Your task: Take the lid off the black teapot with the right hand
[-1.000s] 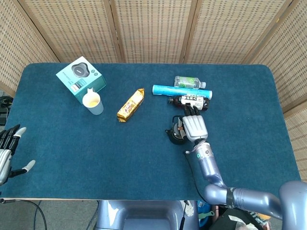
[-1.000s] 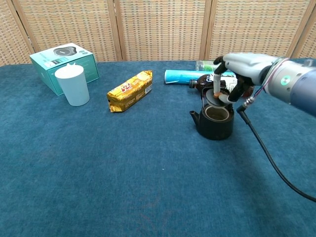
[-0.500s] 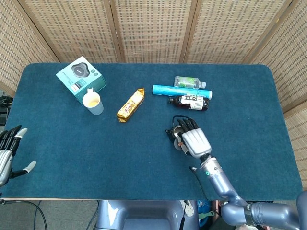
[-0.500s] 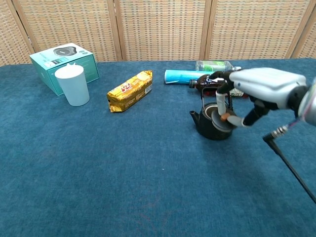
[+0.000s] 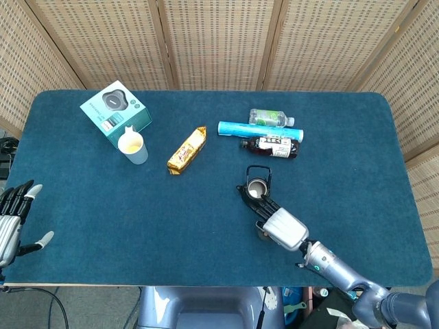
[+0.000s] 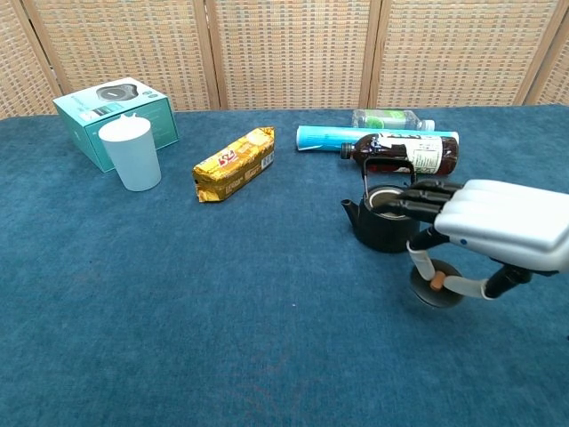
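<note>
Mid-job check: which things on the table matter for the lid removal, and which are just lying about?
Job: black teapot, now open; its lid, low by the cloth under the right hand.

Lying about: teal box, white cup, gold snack pack, blue tube, dark bottle, clear bottle.

Both pictures are bright and evenly lit, with soft light that seems to come from above. Shadows are small and pale. In the chest view a faint dark patch lies on the blue surface [image 6: 178,311] right under the right hand [image 6: 498,233]. The white shell of that hand looks shiny and a bit washed out. The white cup [image 6: 130,153] is very bright too. Most things look sharp. The woven screen [image 5: 219,41] behind the far edge leans outward at the corners in the head view.
</note>
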`<action>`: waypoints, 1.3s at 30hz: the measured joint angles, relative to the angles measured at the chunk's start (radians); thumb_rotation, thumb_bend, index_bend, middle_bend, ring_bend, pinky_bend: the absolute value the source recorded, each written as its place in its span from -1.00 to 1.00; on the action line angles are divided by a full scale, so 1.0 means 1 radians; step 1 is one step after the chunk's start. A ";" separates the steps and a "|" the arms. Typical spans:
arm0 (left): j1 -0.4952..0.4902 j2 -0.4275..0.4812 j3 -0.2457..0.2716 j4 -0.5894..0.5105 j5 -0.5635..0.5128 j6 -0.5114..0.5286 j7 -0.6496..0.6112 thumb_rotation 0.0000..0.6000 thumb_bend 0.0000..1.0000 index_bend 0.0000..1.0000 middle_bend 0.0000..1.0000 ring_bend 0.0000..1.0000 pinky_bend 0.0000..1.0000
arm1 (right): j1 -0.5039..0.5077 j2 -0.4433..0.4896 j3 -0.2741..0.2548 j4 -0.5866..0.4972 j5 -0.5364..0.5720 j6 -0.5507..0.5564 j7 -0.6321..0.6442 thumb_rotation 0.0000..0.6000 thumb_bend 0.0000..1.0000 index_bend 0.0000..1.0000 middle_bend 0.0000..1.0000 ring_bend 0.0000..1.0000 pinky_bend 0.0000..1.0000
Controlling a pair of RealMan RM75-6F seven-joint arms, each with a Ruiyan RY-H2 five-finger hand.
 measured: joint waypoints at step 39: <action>0.020 -0.006 0.021 -0.007 0.050 0.041 0.027 1.00 -0.53 -1.00 -1.00 -1.00 -1.00 | -0.474 0.293 0.079 -0.266 0.143 0.504 0.099 1.00 -1.00 -1.00 -1.00 -1.00 -1.00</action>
